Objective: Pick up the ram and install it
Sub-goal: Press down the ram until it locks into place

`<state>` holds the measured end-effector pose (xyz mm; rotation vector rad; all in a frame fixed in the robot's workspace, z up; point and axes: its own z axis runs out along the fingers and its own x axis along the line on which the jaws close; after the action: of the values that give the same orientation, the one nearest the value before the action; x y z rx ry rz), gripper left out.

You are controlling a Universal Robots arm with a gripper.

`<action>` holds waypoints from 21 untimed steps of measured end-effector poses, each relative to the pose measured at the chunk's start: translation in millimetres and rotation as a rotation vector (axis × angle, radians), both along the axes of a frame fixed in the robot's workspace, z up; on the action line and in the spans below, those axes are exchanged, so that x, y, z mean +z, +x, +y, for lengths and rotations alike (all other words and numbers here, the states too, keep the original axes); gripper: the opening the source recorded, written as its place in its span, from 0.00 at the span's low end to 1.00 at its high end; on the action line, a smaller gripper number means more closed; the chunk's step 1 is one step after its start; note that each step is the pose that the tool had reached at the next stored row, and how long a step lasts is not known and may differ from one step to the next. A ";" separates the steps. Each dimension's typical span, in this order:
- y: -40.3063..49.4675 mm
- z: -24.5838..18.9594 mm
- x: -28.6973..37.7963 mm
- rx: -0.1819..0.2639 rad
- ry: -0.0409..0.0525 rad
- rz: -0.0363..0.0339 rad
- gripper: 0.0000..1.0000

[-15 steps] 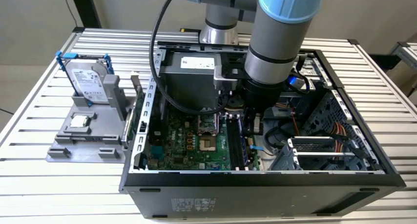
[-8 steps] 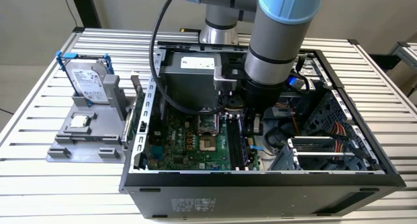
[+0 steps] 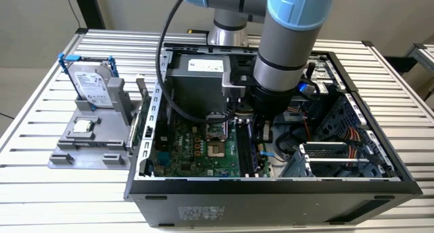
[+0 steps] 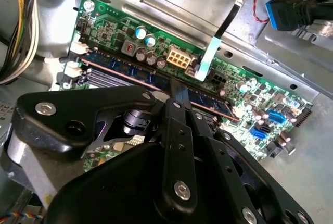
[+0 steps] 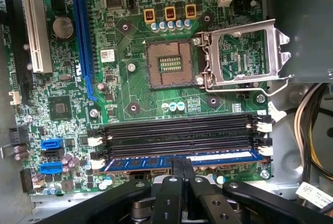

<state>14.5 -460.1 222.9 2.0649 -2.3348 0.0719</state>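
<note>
In the first wrist view the gripper (image 5: 181, 168) has its two black fingers drawn together on the top edge of the ram (image 5: 182, 161), a blue stick with a white label lying in the memory slot nearest the camera. White latches (image 5: 265, 150) sit at the slot ends. Past it, toward 12 o'clock, three empty black memory slots (image 5: 179, 133) run parallel, then the open CPU socket (image 5: 169, 64) with its metal load frame (image 5: 244, 52) swung aside at 3 o'clock (the blue expansion slot (image 5: 83, 36) stands off at 10 o'clock).

The second wrist view shows the same pinch from the other side: the fingertips (image 4: 178, 95) meet on the ram (image 4: 119, 67), edge-on above the green motherboard (image 4: 250, 99).

In the exterior view the arm (image 3: 288, 45) reaches down into the open computer case (image 3: 271, 190). At 9 o'clock from the case, a grey holder (image 3: 81, 144) carries a hard drive (image 3: 91, 83) and a small square chip (image 3: 84, 125).
</note>
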 end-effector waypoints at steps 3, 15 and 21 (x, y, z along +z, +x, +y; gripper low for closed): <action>0.0 -0.1 -5.3 0.000 -0.0003 0.0000 0.00; 0.0 0.2 3.6 0.000 0.0016 -0.0001 0.00; 0.0 0.1 9.6 0.000 0.0013 0.0000 0.00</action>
<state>14.5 -460.0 232.5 2.0654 -2.3355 0.0704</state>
